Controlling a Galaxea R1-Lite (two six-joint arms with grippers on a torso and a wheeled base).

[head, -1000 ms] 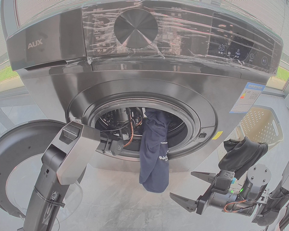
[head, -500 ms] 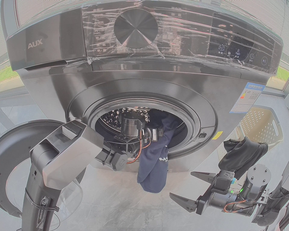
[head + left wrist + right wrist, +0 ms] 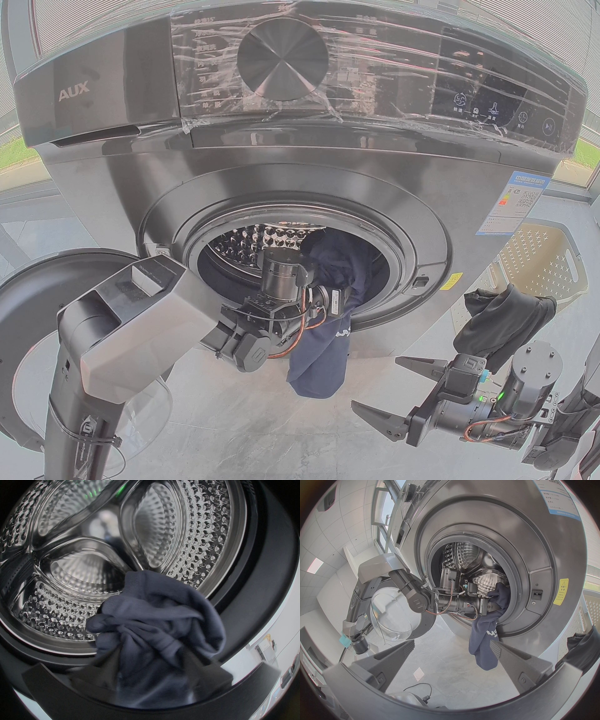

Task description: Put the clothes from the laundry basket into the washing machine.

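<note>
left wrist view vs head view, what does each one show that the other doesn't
Left wrist view: the inside of the drum up close, its raised paddles and perforated steel wall, with the navy garment bunched at the mouth. Head view: the control dial, the open door, the garment's tail hanging over the rim toward the floor, the laundry basket with dark clothes draped over it, and the open right gripper. Both: the navy garment and the drum.

Washing machine [image 3: 312, 175] bears blue label [image 3: 514, 203], yellow sticker [image 3: 450, 281].
</note>
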